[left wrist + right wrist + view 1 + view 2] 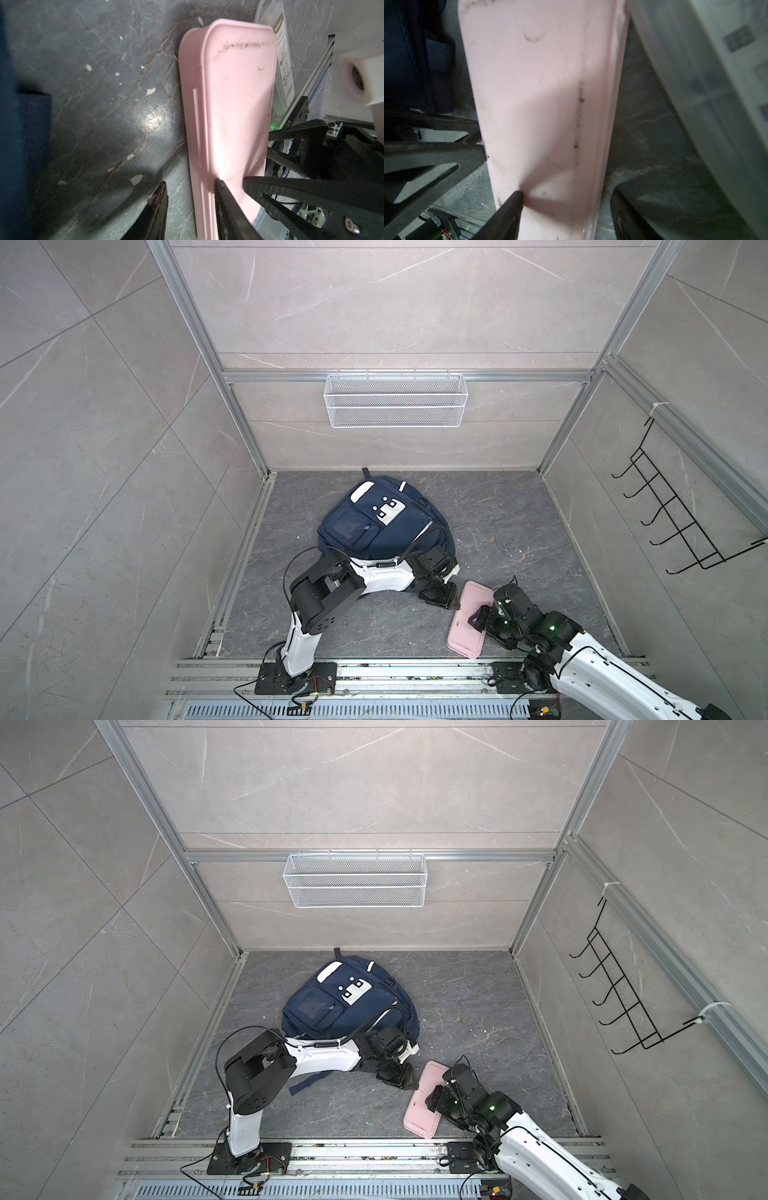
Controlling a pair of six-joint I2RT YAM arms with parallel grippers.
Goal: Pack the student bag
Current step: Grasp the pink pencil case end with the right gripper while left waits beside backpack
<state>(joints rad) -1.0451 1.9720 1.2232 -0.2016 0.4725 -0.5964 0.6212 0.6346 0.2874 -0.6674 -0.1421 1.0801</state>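
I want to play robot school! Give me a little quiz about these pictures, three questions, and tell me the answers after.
1. Pick one: where does the student bag lie? A on the grey floor; B in the white wire basket; C on the black hooks.
2. Fill the gap: the left gripper and the right gripper both reach to the flat ___ case.
3. True or false: that case is already inside the bag.
Key: 1 A. 2 pink. 3 false: it lies on the floor beside the bag.
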